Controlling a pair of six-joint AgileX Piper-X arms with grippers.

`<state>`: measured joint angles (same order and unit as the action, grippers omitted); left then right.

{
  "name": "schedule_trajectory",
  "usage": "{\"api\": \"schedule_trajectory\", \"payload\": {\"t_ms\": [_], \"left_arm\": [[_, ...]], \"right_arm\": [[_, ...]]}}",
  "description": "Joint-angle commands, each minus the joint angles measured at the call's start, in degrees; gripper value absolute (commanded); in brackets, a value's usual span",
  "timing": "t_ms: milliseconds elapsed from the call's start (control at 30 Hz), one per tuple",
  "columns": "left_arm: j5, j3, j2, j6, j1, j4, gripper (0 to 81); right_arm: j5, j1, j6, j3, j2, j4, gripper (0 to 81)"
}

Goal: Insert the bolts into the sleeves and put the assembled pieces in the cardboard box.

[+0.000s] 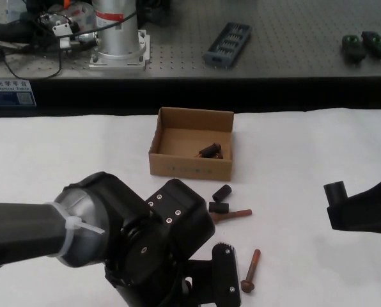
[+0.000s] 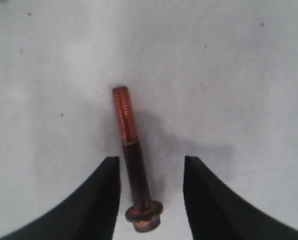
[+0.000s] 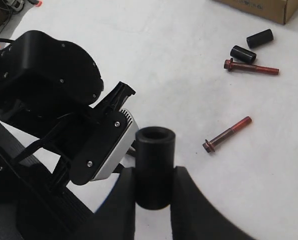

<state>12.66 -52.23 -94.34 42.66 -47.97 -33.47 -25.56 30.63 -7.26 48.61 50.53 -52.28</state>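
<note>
One piece boxed, the rest to do.
The brown cardboard box (image 1: 190, 169) seems to hold one assembled piece (image 1: 209, 151). The left gripper (image 2: 151, 164) hangs open astride a coppery flanged bolt (image 2: 134, 160), and the right gripper (image 3: 154, 176) clamps an upright black cylindrical sleeve (image 3: 155, 155). Two loose sleeves (image 1: 222, 192) and another bolt (image 1: 232, 214) lie on the white tabletop (image 1: 82, 153).

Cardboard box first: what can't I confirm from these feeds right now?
- Cardboard box, high view: the dark piece inside is too small to tell if a bolt sits in it.
- Sleeve, right wrist view: lower end hidden by the fingers of the right end effector.
- Right arm, high view: cut off by the picture's edge.
</note>
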Motion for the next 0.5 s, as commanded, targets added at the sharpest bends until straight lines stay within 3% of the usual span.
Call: {"api": "schedule_trajectory", "payload": {"t_ms": [0, 367, 467], "left_arm": [[1.4, 0.0, -0.3, 0.6, -0.1, 0.5, 30.2], [2.0, 0.3, -3.4, 0.6, -0.1, 0.3, 30.2], [1.7, 0.3, -4.2, 0.6, -0.1, 0.6, 23.7]], "right_arm": [[-1.2, -0.3, 0.0, 0.2, 0.3, 0.4, 2.8], [-1.1, -0.3, 0.8, 0.2, 0.3, 0.4, 2.8], [-1.1, -0.3, 0.8, 0.2, 0.3, 0.4, 2.8]]}}
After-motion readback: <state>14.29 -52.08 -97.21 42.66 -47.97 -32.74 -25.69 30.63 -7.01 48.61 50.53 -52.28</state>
